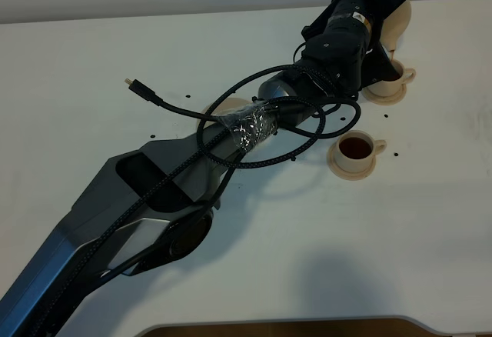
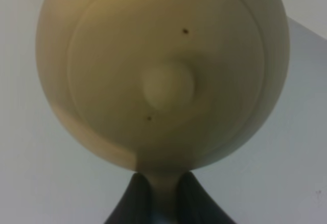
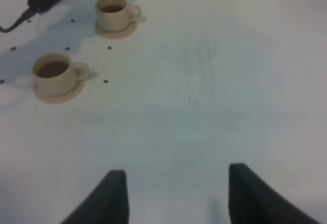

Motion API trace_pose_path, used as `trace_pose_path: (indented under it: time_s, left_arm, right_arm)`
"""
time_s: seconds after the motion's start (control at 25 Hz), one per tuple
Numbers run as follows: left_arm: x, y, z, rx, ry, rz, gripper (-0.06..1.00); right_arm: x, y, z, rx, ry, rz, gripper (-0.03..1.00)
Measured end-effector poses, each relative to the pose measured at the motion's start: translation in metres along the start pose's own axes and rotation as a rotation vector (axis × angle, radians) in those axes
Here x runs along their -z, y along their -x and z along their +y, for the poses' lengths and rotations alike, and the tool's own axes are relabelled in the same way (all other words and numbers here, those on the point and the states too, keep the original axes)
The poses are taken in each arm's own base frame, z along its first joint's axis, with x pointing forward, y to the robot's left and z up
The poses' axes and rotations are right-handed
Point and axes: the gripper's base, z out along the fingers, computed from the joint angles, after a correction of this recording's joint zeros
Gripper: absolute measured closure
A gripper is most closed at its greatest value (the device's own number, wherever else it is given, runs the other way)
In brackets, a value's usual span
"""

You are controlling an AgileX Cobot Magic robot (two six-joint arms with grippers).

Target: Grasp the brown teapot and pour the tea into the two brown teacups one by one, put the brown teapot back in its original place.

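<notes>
- biggest risk imo: the far teacup (image 3: 113,12) already looks well filled, so keeping the brown teapot (image 2: 163,70) tipped much longer would slop tea over the rim onto its saucer and the desk (image 3: 214,81).
- the pot hangs by its thin loop handle only, so it could swivel in the grip and throw the stream off target.
- the near teacup (image 3: 53,73) holds tea too, and a careless swing toward the big saucer (image 1: 231,106) could clip it.
- left jaws: clenched on the teapot's handle, pot tilted above the far teacup near the desk's far edge.
- right jaws: spread wide, grasping nothing, above the desk.
</notes>
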Motion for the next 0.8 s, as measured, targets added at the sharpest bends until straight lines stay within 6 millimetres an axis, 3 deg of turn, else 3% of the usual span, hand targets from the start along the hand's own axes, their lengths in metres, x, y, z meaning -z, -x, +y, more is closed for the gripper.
trace_pose_path:
  time_s: [0.8]
  left_arm:
    - [-0.0023, -0.0032, -0.0034, -0.013, 0.003, 0.000, 0.82]
  right_arm:
    - [0.0000, 0.0000, 0.0000, -0.001, 0.000, 0.000, 0.53]
